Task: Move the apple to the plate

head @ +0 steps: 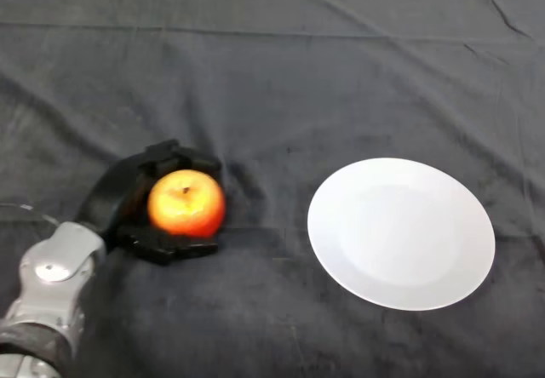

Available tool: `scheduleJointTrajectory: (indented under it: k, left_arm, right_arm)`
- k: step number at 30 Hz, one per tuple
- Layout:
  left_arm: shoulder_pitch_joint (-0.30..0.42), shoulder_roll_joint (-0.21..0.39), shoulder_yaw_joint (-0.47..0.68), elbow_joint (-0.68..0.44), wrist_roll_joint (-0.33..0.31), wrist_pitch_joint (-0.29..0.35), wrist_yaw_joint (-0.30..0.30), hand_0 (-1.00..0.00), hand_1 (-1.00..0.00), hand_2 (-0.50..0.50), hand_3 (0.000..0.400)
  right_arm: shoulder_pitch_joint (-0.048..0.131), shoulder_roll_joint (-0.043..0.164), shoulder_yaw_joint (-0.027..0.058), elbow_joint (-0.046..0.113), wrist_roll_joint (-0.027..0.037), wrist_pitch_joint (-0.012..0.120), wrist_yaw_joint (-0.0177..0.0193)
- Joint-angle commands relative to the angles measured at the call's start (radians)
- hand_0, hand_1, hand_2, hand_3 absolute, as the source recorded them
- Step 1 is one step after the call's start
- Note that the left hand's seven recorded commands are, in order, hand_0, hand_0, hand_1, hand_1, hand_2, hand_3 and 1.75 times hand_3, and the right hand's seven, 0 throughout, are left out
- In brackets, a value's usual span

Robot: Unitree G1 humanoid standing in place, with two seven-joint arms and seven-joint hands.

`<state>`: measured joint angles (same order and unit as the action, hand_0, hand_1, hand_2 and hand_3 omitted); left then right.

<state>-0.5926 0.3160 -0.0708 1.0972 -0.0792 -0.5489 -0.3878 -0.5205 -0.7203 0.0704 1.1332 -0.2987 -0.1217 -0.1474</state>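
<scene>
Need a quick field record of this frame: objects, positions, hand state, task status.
apple: red-yellow, stem up, on the cloth at left-centre
plate: white, round, nothing on it, to the right of the apple, apart from it
left hand: black, fingers and thumb curled round the apple from the far and near sides
cloth: dark, wrinkled, covers the table
contact: hand on apple; whether the apple is lifted off the cloth cannot be told
task status: apple not yet on the plate

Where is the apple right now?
In the head view the apple sits left of centre on the dark cloth, cupped by the left hand, well left of the white plate.
</scene>
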Motion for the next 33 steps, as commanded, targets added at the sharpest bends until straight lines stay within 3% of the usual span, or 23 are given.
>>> scheduleJointTrajectory:
  k: [1,19,33]
  left_arm:
    - [-0.073,-0.043,-0.045,-0.027,0.010,-0.020,-0.017,-1.00,-0.87,-0.07,0.400]
    - [-0.171,-0.107,-0.120,-0.022,0.031,-0.075,-0.004,-1.00,-0.89,-0.06,0.400]
    - [-0.245,-0.172,-0.235,-0.012,0.064,-0.080,0.039,-1.00,-0.89,-0.05,0.400]
  right_arm:
    - [0.083,0.055,0.0206,0.020,-0.0197,0.015,0.0127]
    - [0.081,0.055,0.0209,0.023,-0.0204,0.014,0.0124]
    - [0.080,0.055,0.0212,0.026,-0.0210,0.013,0.0120]
